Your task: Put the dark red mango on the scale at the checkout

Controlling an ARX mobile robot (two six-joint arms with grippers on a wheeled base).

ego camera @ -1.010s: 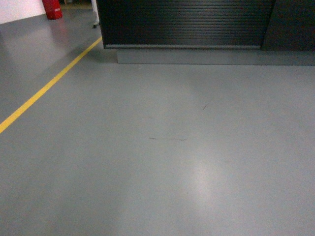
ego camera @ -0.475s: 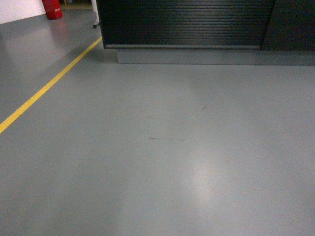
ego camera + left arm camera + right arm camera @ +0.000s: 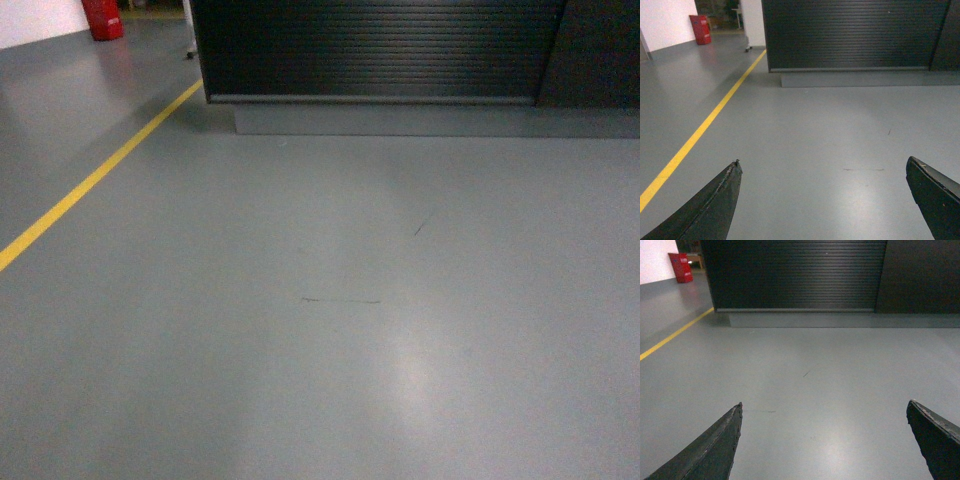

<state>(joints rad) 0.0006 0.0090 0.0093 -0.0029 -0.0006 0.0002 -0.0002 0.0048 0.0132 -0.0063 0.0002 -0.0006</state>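
Note:
The checkout (image 3: 370, 45) stands ahead across the grey floor, a black counter with a ribbed front panel on a grey plinth; it also shows as the checkout (image 3: 850, 35) in the left wrist view and the checkout (image 3: 795, 275) in the right wrist view. Only its front is visible, not its top. The dark red mango and the scale are out of view. My left gripper (image 3: 822, 162) is open with only floor between its fingers. My right gripper (image 3: 824, 404) is open too, holding nothing. Neither gripper appears in the head view.
A yellow floor line (image 3: 95, 180) runs diagonally on the left toward the counter's left corner. A red container (image 3: 103, 18) stands far back left by a white wall. A second dark panel (image 3: 600, 50) adjoins the counter on the right.
The view has drifted: the counter has shifted slightly left and the floor scuff marks sit lower in the head view, so the base has moved a little closer.

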